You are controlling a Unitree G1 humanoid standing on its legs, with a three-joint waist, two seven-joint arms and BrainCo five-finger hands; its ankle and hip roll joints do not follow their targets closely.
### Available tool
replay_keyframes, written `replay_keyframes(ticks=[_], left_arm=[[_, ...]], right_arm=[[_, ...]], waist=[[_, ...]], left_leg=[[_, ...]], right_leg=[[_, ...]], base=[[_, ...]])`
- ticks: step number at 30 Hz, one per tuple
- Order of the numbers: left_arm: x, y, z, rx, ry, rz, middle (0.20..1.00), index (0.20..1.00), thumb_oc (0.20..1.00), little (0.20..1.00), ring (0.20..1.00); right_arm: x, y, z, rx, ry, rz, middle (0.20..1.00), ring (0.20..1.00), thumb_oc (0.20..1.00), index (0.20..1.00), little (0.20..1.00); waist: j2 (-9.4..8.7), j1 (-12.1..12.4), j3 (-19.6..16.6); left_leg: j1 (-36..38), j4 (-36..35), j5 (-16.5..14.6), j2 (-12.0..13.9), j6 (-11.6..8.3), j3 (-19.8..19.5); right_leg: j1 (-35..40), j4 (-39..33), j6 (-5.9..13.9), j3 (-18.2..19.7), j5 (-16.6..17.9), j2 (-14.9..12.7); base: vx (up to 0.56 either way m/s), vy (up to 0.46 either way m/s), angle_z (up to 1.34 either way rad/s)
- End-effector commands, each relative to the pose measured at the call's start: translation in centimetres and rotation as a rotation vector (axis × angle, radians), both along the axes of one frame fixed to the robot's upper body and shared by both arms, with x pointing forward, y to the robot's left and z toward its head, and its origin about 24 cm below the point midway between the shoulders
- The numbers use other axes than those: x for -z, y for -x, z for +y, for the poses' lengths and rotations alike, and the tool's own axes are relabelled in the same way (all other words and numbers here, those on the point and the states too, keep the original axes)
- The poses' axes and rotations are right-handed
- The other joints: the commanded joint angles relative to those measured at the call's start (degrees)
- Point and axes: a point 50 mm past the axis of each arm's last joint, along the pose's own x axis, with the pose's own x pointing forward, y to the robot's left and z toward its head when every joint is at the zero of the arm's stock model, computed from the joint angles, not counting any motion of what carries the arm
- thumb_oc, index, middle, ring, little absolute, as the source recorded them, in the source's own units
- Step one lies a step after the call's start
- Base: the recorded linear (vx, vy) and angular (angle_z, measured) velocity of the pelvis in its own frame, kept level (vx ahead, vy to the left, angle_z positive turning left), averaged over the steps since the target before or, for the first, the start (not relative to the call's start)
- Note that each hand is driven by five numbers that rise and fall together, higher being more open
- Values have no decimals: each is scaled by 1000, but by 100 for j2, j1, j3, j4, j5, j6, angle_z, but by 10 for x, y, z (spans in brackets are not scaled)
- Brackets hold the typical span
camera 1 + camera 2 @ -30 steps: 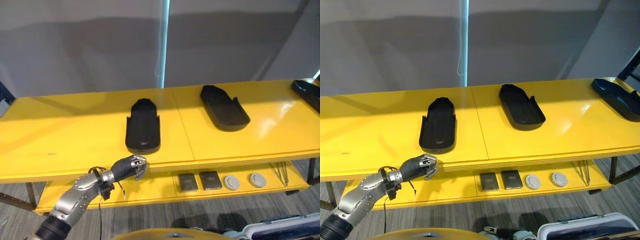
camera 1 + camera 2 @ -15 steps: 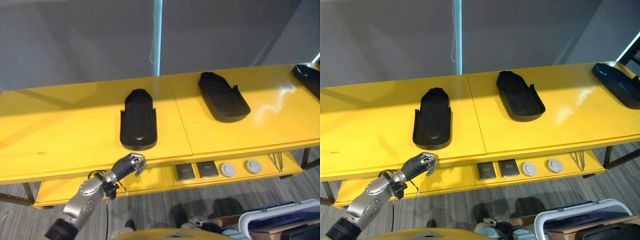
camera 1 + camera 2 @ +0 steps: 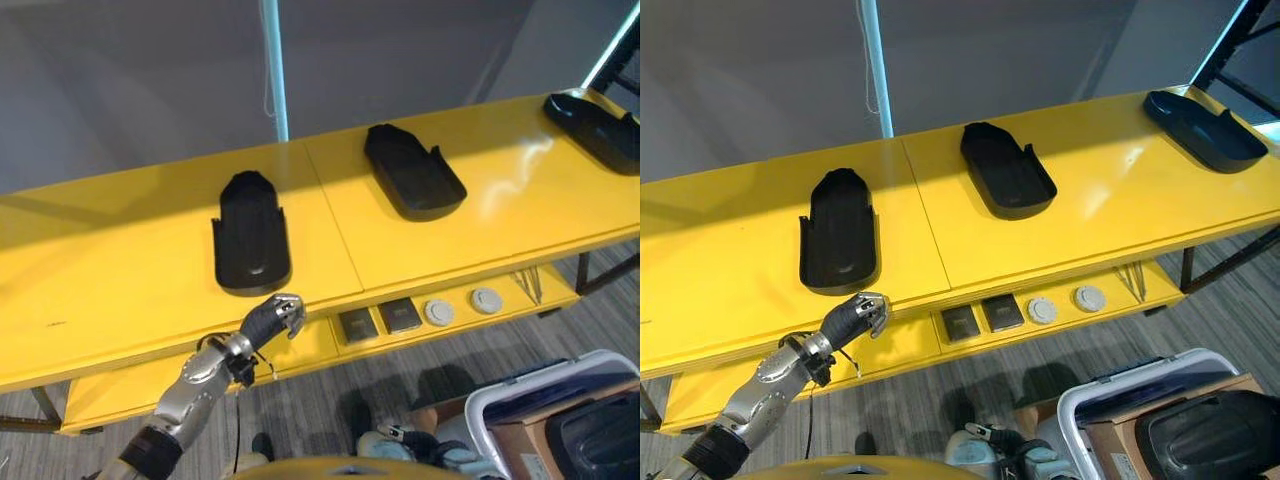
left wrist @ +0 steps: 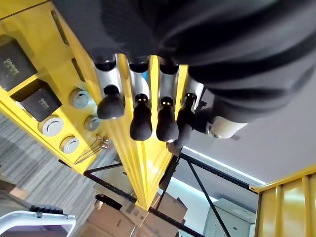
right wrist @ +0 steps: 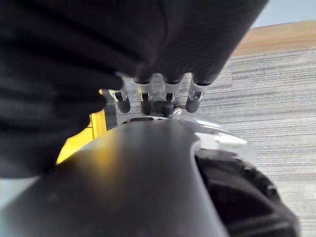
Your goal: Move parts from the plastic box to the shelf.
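Three black moulded parts lie on the top of the yellow shelf (image 3: 120, 280): one left of centre (image 3: 250, 235), one in the middle (image 3: 412, 172), one at the far right (image 3: 595, 115). My left hand (image 3: 272, 318) hangs just below the shelf's front edge, in front of the left part, with its fingers (image 4: 143, 118) curled on nothing. The white-rimmed plastic box (image 3: 1120, 385) stands on the floor at the lower right, with a black part (image 3: 1215, 435) inside. My right hand (image 5: 153, 98) shows low by the floor, its fingers loosely extended and holding nothing.
On the lower shelf board lie two dark square pieces (image 3: 357, 324), two round grey discs (image 3: 438, 312) and thin metal rods (image 3: 528, 285). Cardboard (image 3: 1110, 440) sits inside the box. A grey wall with a pale blue strip (image 3: 272, 70) stands behind the shelf.
The camera has swung right and down, so the shelf has slid left and the plastic box has come further into view. My left hand stays curled by the shelf's front edge.
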Motion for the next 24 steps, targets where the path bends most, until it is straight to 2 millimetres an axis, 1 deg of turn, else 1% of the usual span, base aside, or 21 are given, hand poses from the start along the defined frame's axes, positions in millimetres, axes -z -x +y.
replay_keyframes(ticks=[1, 4, 5, 6, 7, 8, 9, 12, 13, 15, 19, 21, 24], left_arm=[[-61, -67, 22, -258, 112, -250, 200, 200, 200, 200, 200], [-64, -66, 24, -228, 162, -268, 200, 200, 200, 200, 200], [-69, -63, 19, -134, 247, -271, 200, 200, 200, 200, 200], [-73, -61, 16, -81, 270, -280, 200, 200, 200, 200, 200], [-75, -60, 14, -58, 274, -286, 200, 200, 200, 200, 200], [-81, -56, 11, 17, 283, -303, 200, 200, 200, 200, 200], [-84, -53, 9, 52, 291, -308, 200, 200, 200, 200, 200], [-88, -48, 7, 116, 295, -299, 200, 200, 200, 200, 200], [-87, -45, 6, 134, 275, -295, 200, 200, 200, 200, 200], [-79, -34, 11, 148, 228, -255, 200, 200, 200, 200, 200], [-70, -24, 22, 101, 201, -224, 200, 200, 200, 200, 200], [-59, -14, 38, 16, 127, -207, 200, 200, 200, 200, 200], [-55, -8, 42, 15, 107, -209, 200, 200, 200, 200, 200]], right_arm=[[5, 18, -2, -46, 11, 99, 1000, 1000, 1000, 1000, 1000], [5, 19, -2, -46, 11, 100, 1000, 1000, 1000, 1000, 1000], [6, 20, -2, -44, 12, 101, 1000, 1000, 1000, 1000, 1000], [6, 20, -4, -45, 14, 102, 1000, 1000, 1000, 1000, 1000], [6, 21, -4, -44, 15, 104, 1000, 1000, 1000, 1000, 1000], [6, 22, -6, -45, 16, 105, 1000, 1000, 1000, 1000, 1000], [5, 22, -6, -43, 16, 105, 1000, 1000, 1000, 1000, 1000], [5, 21, -6, -35, 15, 105, 1000, 1000, 1000, 1000, 1000], [5, 21, -6, -31, 14, 103, 1000, 1000, 1000, 1000, 1000], [4, 17, -7, -13, 14, 94, 1000, 1000, 1000, 1000, 1000], [3, 16, -11, 4, 15, 85, 1000, 1000, 1000, 1000, 1000], [2, 15, -15, -2, 22, 76, 1000, 1000, 1000, 1000, 1000], [1, 15, -18, 7, 26, 72, 1000, 1000, 1000, 1000, 1000]], waist=[[94, -144, 174], [89, -147, 191], [87, -137, 196], [94, -134, 202], [97, -130, 204], [104, -117, 210], [110, -103, 208], [117, -66, 191], [122, -50, 185], [161, 16, 201], [222, 90, 232], [298, 203, 269], [352, 286, 273]], left_leg=[[-174, -2, 41, -28, 49, -13], [-158, -2, 39, -27, 44, -20], [-143, -2, 33, -27, 43, -20], [-133, -2, 30, -28, 39, -23], [-128, -2, 29, -28, 38, -26], [-110, -2, 23, -33, 37, -39], [-105, -2, 16, -36, 36, -47], [-96, -2, -2, -42, 40, -54], [-100, -2, -1, -43, 37, -61], [-108, -2, 13, -45, 26, -92], [-113, -2, 35, -57, 13, -110], [-116, -2, 56, -89, 6, -143], [-129, -2, 67, -109, 7, -161]], right_leg=[[345, 21, 245, 215, -297, -142], [361, 21, 238, 213, -306, -136], [380, 21, 233, 206, -315, -139], [393, 21, 233, 200, -321, -145], [399, 21, 233, 197, -322, -147], [422, 21, 232, 189, -322, -153], [429, 21, 237, 177, -326, -158], [450, 21, 244, 157, -340, -169], [453, 21, 244, 151, -346, -172], [471, 21, 231, 126, -367, -170], [502, 21, 223, 82, -389, -182], [541, 21, 218, 1, -400, -210], [565, 21, 214, -66, -406, -236]], base=[[52, -3, -2], [28, -3, -4], [36, 2, -4], [33, 5, -2], [34, 7, 1], [32, 2, 2], [32, -1, 3], [5, -3, 1], [7, -3, 4], [-1, 6, 2], [-7, 34, -3], [-29, 74, 3], [-25, 44, 12]])
